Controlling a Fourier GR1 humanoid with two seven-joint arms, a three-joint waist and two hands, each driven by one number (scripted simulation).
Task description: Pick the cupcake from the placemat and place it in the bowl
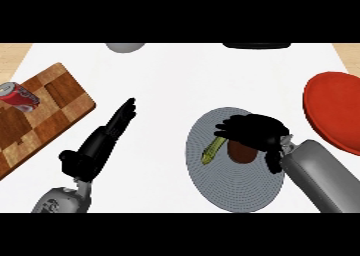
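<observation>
Looking down on the white counter (175,75), you had your right hand (257,131) over the round grey placemat (235,185), its fingers extended over the cupcake (240,152). The cupcake showed as a brown shape just below the palm, on the placemat and partly hidden by the hand; whether it had left the mat could not be told. A yellow-green item (212,150) lay on the placemat just left of the cupcake; its identity was not clear. The red bowl (338,112) stood at the right edge, near the placemat and apart from the cupcake. Your left hand (102,137) lay at the lower left with fingers straight and pressed together, pointing up the counter, holding nothing. A wooden cutting board (43,125) at the left carried a red soda can (17,96) standing upright.
</observation>
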